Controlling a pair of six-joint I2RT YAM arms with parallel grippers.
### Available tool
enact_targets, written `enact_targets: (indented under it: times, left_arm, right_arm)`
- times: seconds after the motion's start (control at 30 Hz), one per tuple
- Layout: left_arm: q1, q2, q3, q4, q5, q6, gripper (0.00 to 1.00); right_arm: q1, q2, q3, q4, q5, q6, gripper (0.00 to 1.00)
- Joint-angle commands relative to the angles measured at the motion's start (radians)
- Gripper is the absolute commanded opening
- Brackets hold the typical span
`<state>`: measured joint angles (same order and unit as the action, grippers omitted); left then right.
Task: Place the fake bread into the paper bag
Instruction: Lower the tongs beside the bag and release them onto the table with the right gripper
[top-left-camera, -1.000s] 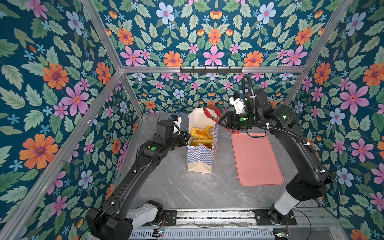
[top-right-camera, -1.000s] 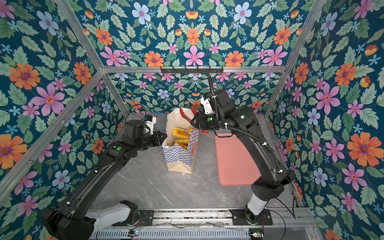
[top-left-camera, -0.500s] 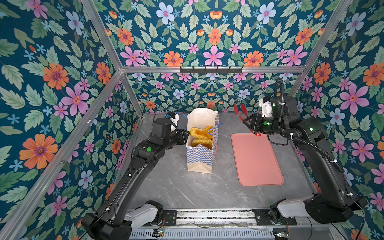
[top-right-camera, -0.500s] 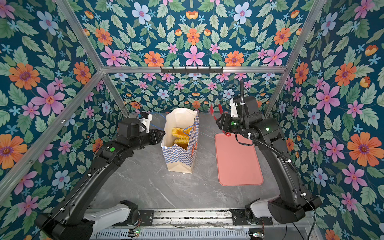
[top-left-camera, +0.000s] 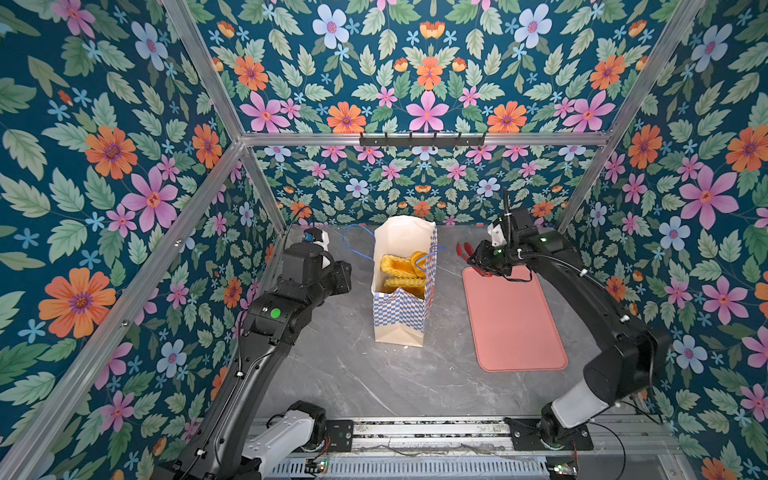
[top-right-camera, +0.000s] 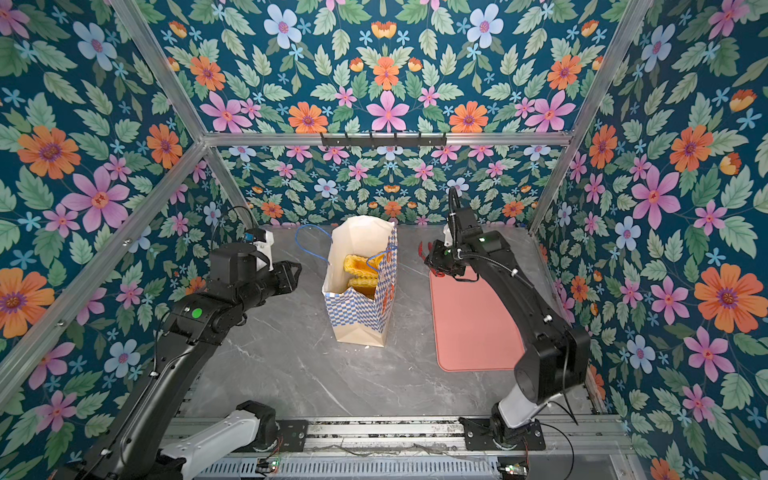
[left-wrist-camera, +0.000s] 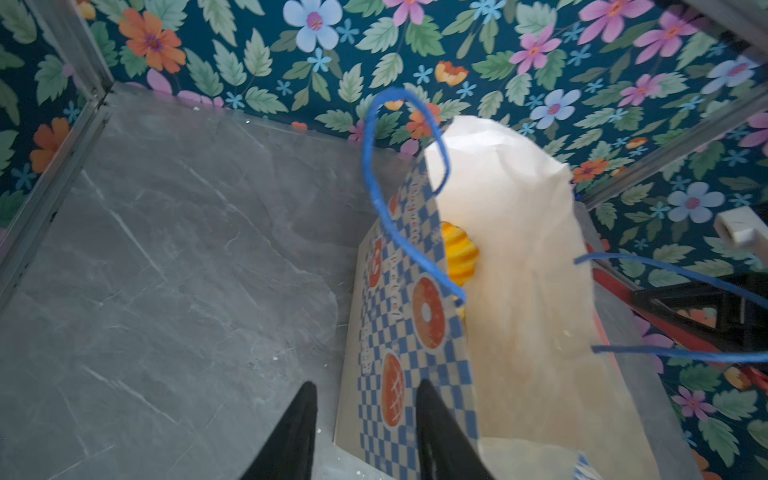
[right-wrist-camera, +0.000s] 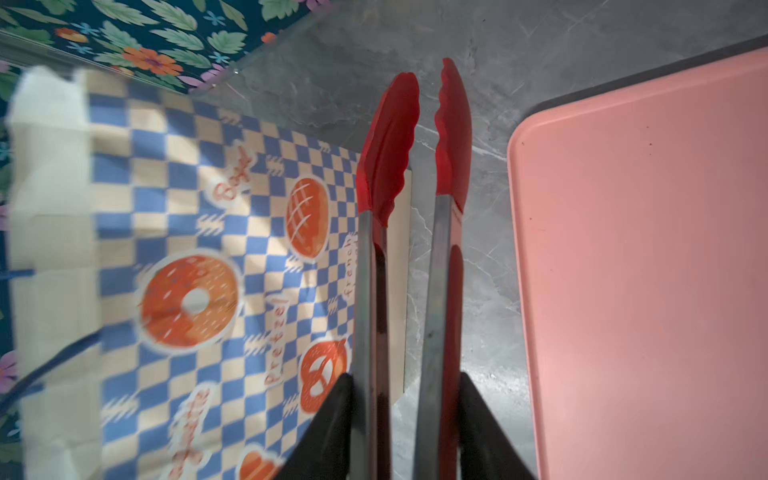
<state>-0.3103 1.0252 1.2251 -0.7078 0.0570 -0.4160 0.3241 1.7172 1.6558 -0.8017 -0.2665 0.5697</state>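
Standing amid floral walls (top-left-camera: 124, 174) on the grey counter (top-left-camera: 353, 374), the paper bag (top-left-camera: 399, 316) held yellow fake bread (top-left-camera: 399, 266); left claw (left-wrist-camera: 365, 384) gaped empty, right claw (right-wrist-camera: 405, 376) gripped tongs (right-wrist-camera: 388, 137).

Both arms are matte black, built of rounded joint housings. The left arm (top-left-camera: 249, 365) has a round green dot (top-left-camera: 274, 312) on one joint and a white shell (top-left-camera: 282, 434) at its base. The right arm (top-left-camera: 582, 291) has a white lower link (top-left-camera: 582, 405), a small green light (top-left-camera: 542, 240) and a thin black cable (top-left-camera: 552, 259) held by white clips (top-left-camera: 584, 272). The fingers (left-wrist-camera: 291, 436) are black tapering wedges.
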Motion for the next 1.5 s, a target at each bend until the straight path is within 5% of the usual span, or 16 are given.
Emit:
enact_targets:
  times: [0.0,0.53,1.47]
  left_arm:
    - [0.049,0.007,-0.043,0.058,0.08,0.006,0.4]
    - [0.114,0.011,-0.168,0.138,0.172,-0.015,0.39]
    - [0.122,0.008,-0.154,0.138,0.207,-0.02,0.39]
  right_arm:
    - [0.009,0.126,0.083,0.063,-0.008,-0.015,0.36]
    - [0.045,0.676,0.634,-0.136,0.116,-0.035,0.38]
    - [0.064,0.645,0.499,-0.141,0.149,-0.024,0.72]
